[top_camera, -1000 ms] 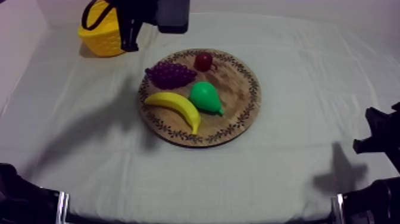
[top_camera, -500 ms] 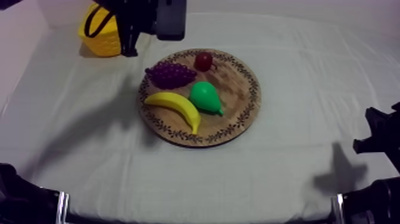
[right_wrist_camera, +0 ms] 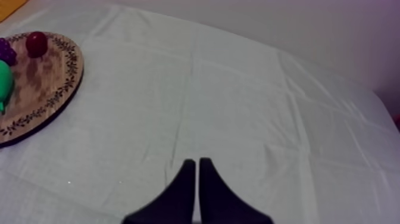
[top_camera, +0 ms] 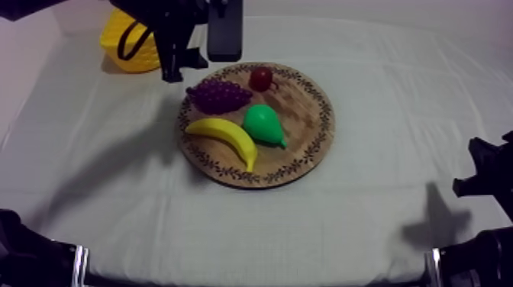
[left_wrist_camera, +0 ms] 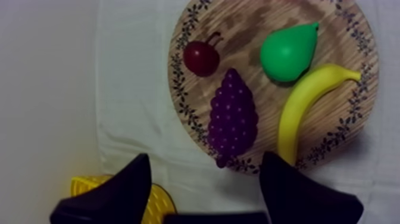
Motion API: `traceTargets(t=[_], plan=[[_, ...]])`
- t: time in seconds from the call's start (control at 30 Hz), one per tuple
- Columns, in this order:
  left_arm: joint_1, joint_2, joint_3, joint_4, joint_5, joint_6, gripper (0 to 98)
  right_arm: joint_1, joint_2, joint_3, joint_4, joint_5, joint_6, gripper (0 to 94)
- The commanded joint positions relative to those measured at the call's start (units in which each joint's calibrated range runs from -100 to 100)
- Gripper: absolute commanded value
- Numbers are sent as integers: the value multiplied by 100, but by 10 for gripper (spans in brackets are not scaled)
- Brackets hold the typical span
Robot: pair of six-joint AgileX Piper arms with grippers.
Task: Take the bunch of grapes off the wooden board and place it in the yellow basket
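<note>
The purple bunch of grapes [top_camera: 219, 95] lies on the back left part of the round wooden board [top_camera: 305, 149], next to a small red fruit [top_camera: 261, 78]. My left gripper [top_camera: 185, 67] hangs just behind the board's left rim, between the yellow basket [top_camera: 122, 47] and the grapes. In the left wrist view its fingers [left_wrist_camera: 128, 184] stand wide apart and open, with nothing between them. The grapes [left_wrist_camera: 233, 116] lie just beyond the tips. My right gripper [right_wrist_camera: 197, 164] is shut, low over bare cloth at the table's right side [top_camera: 481, 175].
A banana [top_camera: 223, 137] and a green pear [top_camera: 263, 124] lie on the board in front of the grapes. The basket has a black handle and stands at the back left corner. Bare cloth stretches around the board.
My left gripper has opened its fingers and moved a little forward and right, from over the basket toward the grapes. The fruit and the right arm have not moved.
</note>
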Motion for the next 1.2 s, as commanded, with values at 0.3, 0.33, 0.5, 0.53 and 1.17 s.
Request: traceTargets(t=[0.3,0.33,0.5,0.53,1.17], plan=[[2,652,133,-5,-479,96,678,1,-2,-1,1,1,1,5],[2,755,118,-5,-515,102,677,1,-2,-1,1,1,1,5],[8,1294,0,-3,-737,126,667,1,-2,-1,1,1,1,5],[4,1404,-29,-3,-778,132,664,1,-2,-1,1,1,1,5],[-327,3094,-828,104,-1121,98,628,1,-2,-1,1,1,1,5]])
